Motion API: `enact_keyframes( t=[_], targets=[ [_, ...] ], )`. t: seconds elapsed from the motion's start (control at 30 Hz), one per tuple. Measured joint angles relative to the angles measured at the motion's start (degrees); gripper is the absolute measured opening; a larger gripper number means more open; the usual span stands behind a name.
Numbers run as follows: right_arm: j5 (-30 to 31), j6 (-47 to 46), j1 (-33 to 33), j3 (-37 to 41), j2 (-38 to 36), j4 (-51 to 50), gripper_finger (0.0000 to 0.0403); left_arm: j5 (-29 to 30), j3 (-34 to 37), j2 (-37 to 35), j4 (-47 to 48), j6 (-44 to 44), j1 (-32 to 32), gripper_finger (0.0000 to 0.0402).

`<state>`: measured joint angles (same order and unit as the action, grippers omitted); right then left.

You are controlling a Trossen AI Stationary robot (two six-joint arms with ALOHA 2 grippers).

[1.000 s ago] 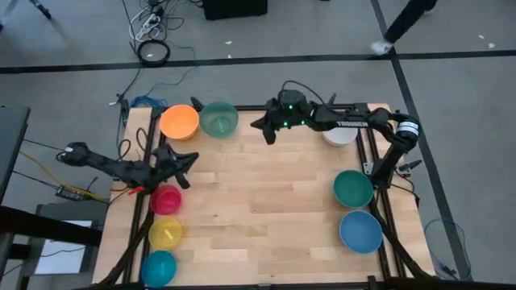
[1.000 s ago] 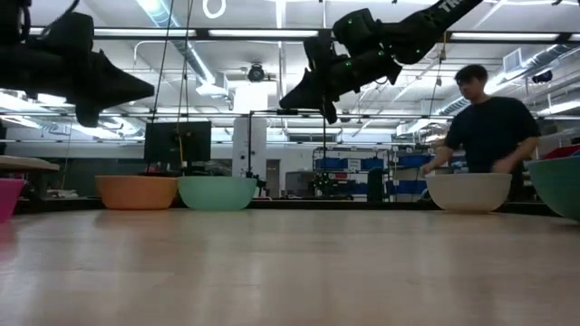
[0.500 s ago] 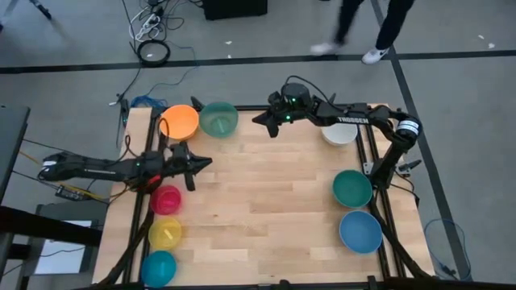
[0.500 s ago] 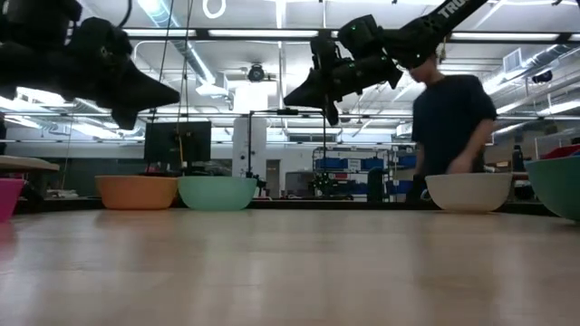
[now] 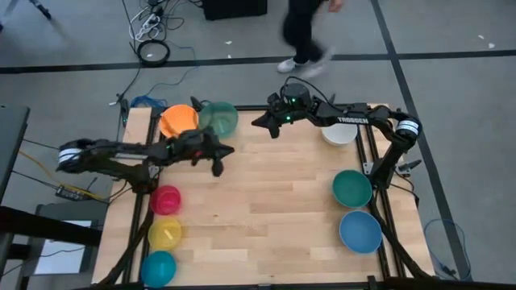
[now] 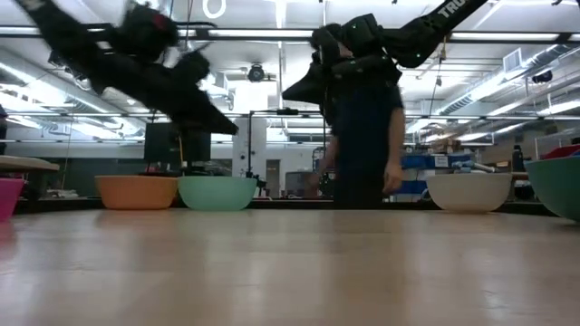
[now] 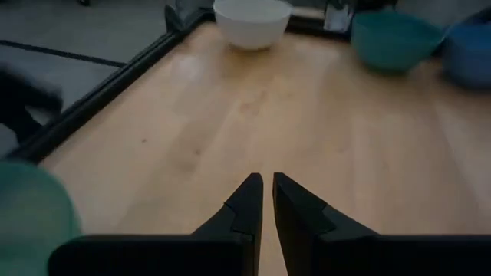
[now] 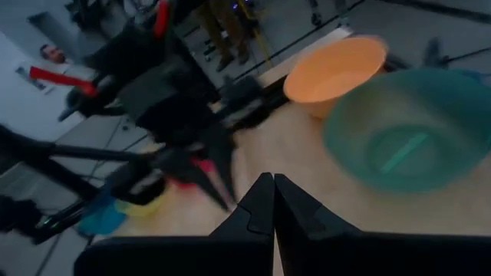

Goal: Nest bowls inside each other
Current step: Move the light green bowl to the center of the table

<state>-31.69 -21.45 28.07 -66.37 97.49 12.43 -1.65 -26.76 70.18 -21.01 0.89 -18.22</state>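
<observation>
Several bowls stand apart, each upright on its base on the wooden table. Orange (image 5: 179,121) and pale green (image 5: 218,118) are at the far left, and white (image 5: 339,133) is at the far right. Teal (image 5: 352,188) and blue (image 5: 360,231) line the right edge. Magenta (image 5: 166,199), yellow (image 5: 165,233) and cyan (image 5: 159,267) line the left edge. My left gripper (image 5: 219,155) hovers just on the near side of the pale green bowl, fingers together but for a thin slit (image 7: 267,188), holding nothing. My right gripper (image 5: 262,126) is shut and empty, in the air right of the pale green bowl (image 8: 406,138).
A person (image 5: 302,32) (image 6: 362,136) walks past beyond the table's far edge and shows in the low view behind the bowls. Bare wood (image 5: 274,209) spans the table's middle and near part. Black frame rails (image 5: 379,201) run along the table's sides.
My left gripper has swung from the left edge beside the magenta bowl toward the table's middle and far side. It has rolled as it went and is now next to the pale green bowl. The person behind the table has walked from right to left.
</observation>
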Motion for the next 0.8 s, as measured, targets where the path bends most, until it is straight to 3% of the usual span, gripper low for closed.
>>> enact_keyframes(
  t=[0.17,0.3,0.53,0.8],
  targets=[
    [-4.8,1.4,-1.1,0.0,-0.8,-3.1,0.0,2.0,-10.3,9.3,8.6,-6.9,-4.0,0.0043],
    [-3.9,6.4,-1.9,0.0,-4.1,-10.4,0.0,2.6,-14.8,9.0,13.7,-9.8,-7.3,0.0043],
    [3.5,11.7,-2.2,0.0,-12.0,-18.0,0.0,6.7,-17.5,5.6,22.5,-13.9,-14.3,0.0043],
    [5.5,11.6,-4.2,0.0,-17.2,-19.3,0.0,6.2,-17.5,13.9,22.2,-14.8,-21.6,0.0043]
  ],
)
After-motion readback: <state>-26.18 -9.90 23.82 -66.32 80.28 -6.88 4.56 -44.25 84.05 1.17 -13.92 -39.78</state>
